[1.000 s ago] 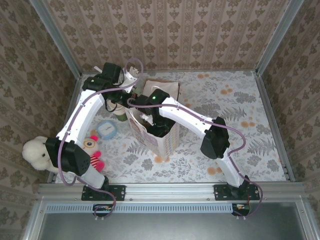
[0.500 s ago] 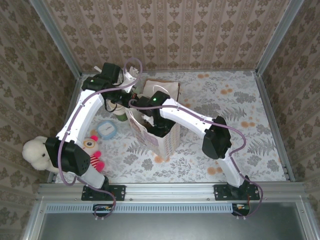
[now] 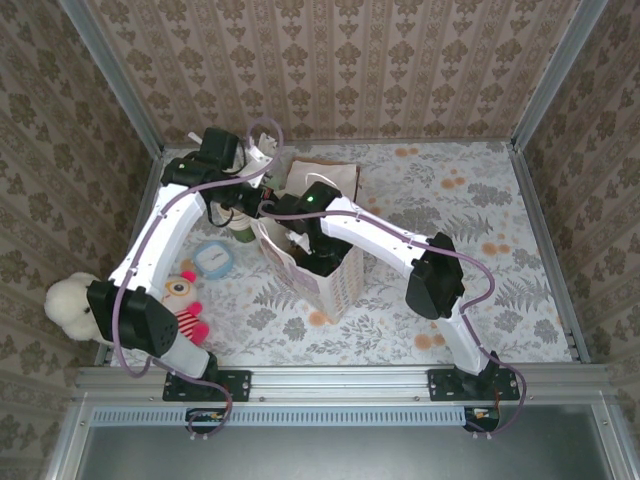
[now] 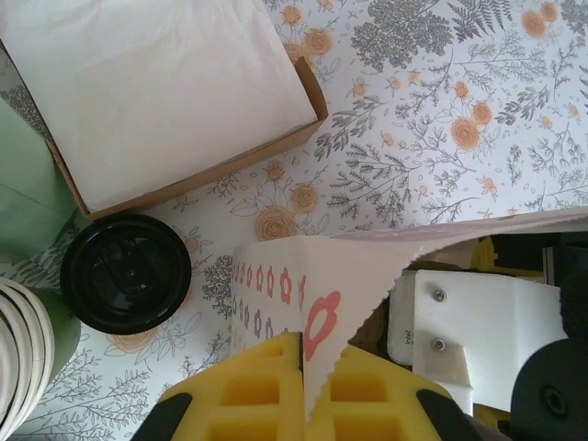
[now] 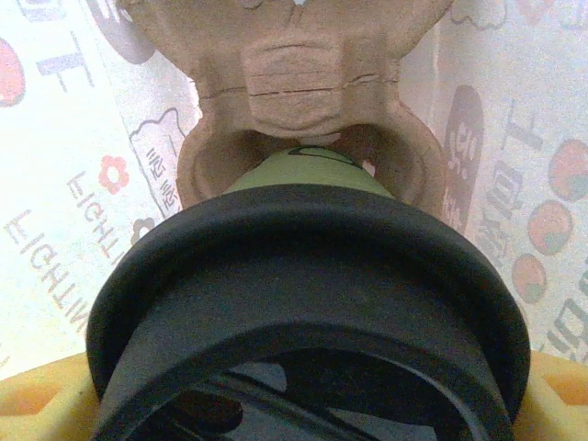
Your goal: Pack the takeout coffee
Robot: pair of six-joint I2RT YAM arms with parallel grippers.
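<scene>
Your floral table [image 3: 480,200] carries the whole scene, and both arms lean in over its left half. Your left arm [image 3: 150,240] runs up the left edge from its base, folds near the far corner and turns back toward the middle. Your right arm [image 3: 390,240] climbs from its base to a raised elbow, then stretches across to the left, wrist tipped down into the printed paper bag [image 3: 335,285] standing upright mid-table. Left gripper [image 4: 301,354]: yellow pads pressed together, pinching the bag's serrated rim, the paper curling up out of them. Right gripper [image 5: 299,390]: down inside the bag, jaws set wide and clamped on the takeout coffee [image 5: 303,266], a yellow pad showing at each side of its black lid. That cup is inside the bag, lid toward your wrist camera, its olive base meeting a well of the brown pulp carrier [image 5: 303,83] deeper in the bag; whether it is fully seated you cannot tell. In your left wrist view, the open box of white napkins [image 4: 156,92] lies on the table beyond the bag, and a second black-lidded cup [image 4: 126,273] stands just beside the box's near corner. The pale green cup [image 4: 28,184] and the stack of cream-rimmed cups [image 4: 14,349] sit at that view's left edge, close by the lidded one.
</scene>
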